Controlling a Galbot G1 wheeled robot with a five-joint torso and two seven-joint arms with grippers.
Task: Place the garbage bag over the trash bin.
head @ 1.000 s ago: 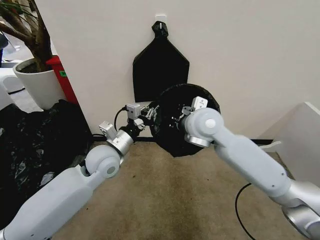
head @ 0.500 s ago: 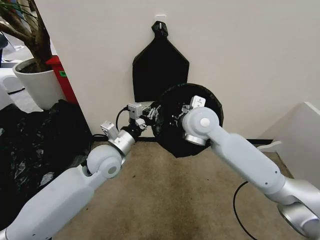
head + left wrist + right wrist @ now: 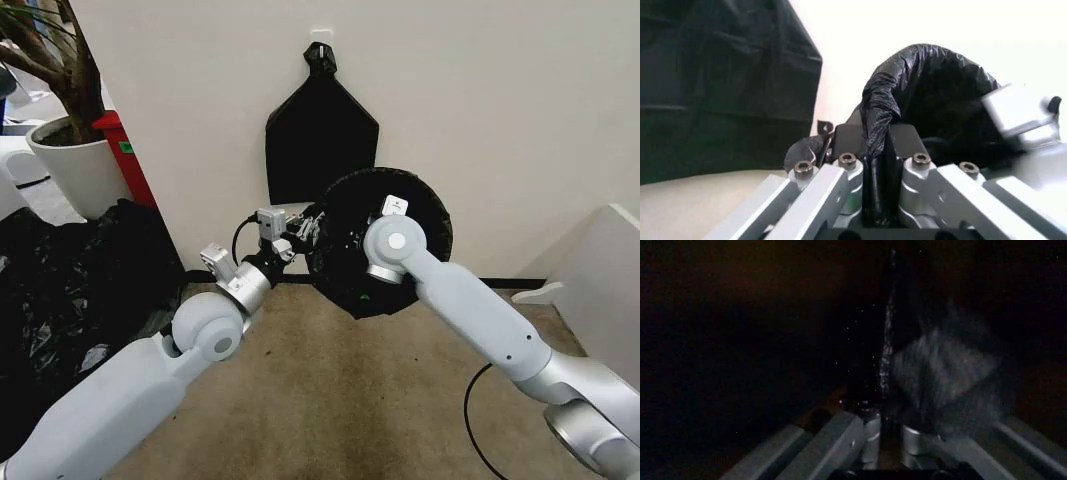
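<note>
The garbage bag (image 3: 415, 205) is a glossy black round mass against the wall, its mouth facing me. The trash bin is hidden under it. My left gripper (image 3: 303, 228) is at the bag's left rim. In the left wrist view the left gripper (image 3: 873, 139) is shut on a wrinkled fold of the garbage bag (image 3: 933, 85). My right arm reaches into the bag's mouth, its wrist (image 3: 390, 245) covering the hand. In the dark right wrist view the right gripper (image 3: 885, 422) has its fingers close together on a thin glossy fold of the bag (image 3: 888, 325).
A flat black bundle (image 3: 320, 130) hangs on the wall above the bag. A white plant pot (image 3: 75, 165) and a red object (image 3: 135, 165) stand at the left, above a large heap of black plastic (image 3: 70, 290). White furniture (image 3: 600, 270) is at the right. A cable (image 3: 478, 410) lies on the carpet.
My right arm's wrist has swung left and turned further into the bag's mouth, and the bag's right rim has spread slightly. The left gripper keeps its hold in place.
</note>
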